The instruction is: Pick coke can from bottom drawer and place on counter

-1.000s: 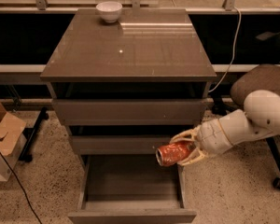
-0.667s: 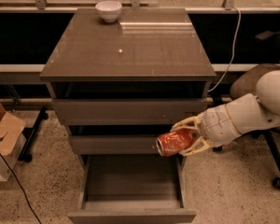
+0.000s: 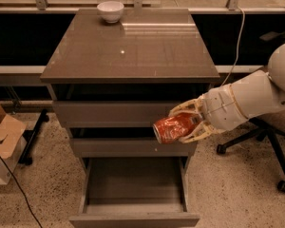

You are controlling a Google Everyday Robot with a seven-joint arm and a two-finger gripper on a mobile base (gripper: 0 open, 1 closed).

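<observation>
My gripper [image 3: 186,125] comes in from the right on a white arm and is shut on the coke can [image 3: 174,128], a dented red-orange can held on its side. The can hangs in the air in front of the middle drawer front, above the right part of the bottom drawer [image 3: 134,194], which is pulled open and holds nothing that I can see. The counter [image 3: 130,49] is the glossy grey-brown cabinet top, above and behind the can.
A white bowl [image 3: 110,10] stands at the counter's back edge, left of the middle. A black office chair base [image 3: 270,160] is on the floor to the right. A cardboard box [image 3: 2,141] and a cable lie on the floor at the left.
The gripper has lifted the can up, from just above the open bottom drawer to the height of the middle drawer front.
</observation>
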